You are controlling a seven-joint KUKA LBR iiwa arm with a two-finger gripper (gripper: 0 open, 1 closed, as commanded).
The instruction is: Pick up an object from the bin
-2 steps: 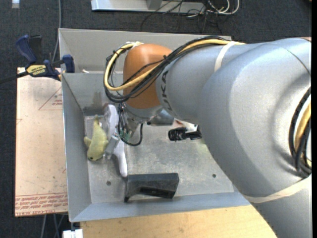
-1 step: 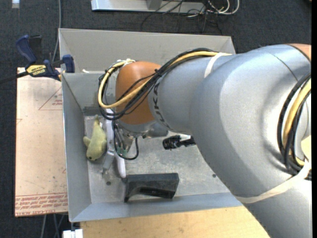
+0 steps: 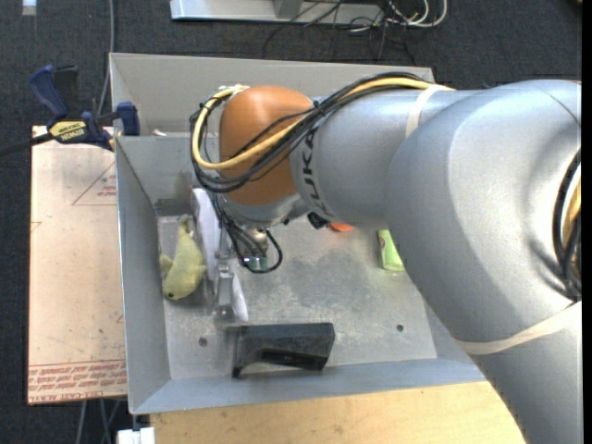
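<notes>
"Camera view, then: where does the gripper (image 3: 225,302) stand?"

"Low in the left half of the bin (image 3: 141,276), hanging below the orange wrist cover (image 3: 264,141), with its tip close above the floor. Just to its left lies a pale yellow soft thing (image 3: 183,268), limp like a small plush toy, near the left wall."

"Does it have hold of that?"

"Not that I can see. The yellow thing lies beside the gripper, not in it, and whether the two touch I cannot tell. I also cannot tell whether the gripper is apart or together (from this angle its parts line up one behind another)."

"What else is in there?"

"A black wedge-shaped thing (image 3: 282,345) lies by the near wall, just near and right of the gripper. A green bar (image 3: 389,251) lies well apart to the right, beside the arm (image 3: 444,174). A small orange bit (image 3: 340,227) peeks out from under the arm."

"So how far along is the pick?"

"About the middle, I judge. The gripper is down among the things, so the approach looks done, but every thing I can see lies on the floor. What is left is to close on one thing and raise it clear of the bin. The yellow one is nearest (a guess, no more)."
</notes>
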